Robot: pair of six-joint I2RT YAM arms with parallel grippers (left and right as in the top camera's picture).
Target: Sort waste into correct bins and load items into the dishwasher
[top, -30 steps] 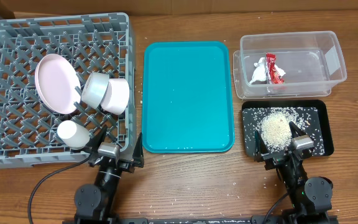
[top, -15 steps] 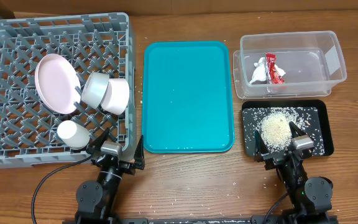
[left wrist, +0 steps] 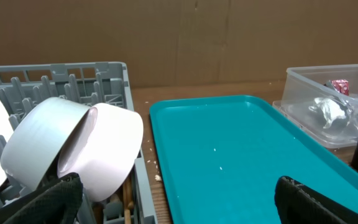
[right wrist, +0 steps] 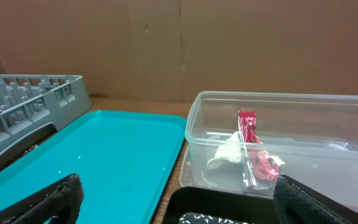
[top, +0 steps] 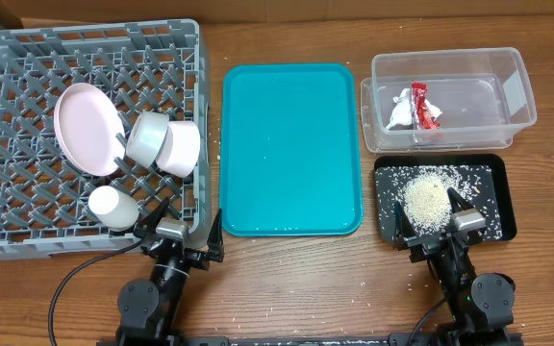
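My left pincer (top: 183, 221) and right pincer (top: 434, 217) are wide open and hold nothing, the red wrapper (top: 425, 106) lies in the clear tub (top: 514, 92) ahead of my right one, the plate (top: 88, 129) stands in the grey rack (top: 27, 58) ahead of my left, so I think I need only rest.

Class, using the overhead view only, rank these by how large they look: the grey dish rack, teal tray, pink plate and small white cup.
Largest to smallest:
1. grey dish rack
2. teal tray
3. pink plate
4. small white cup
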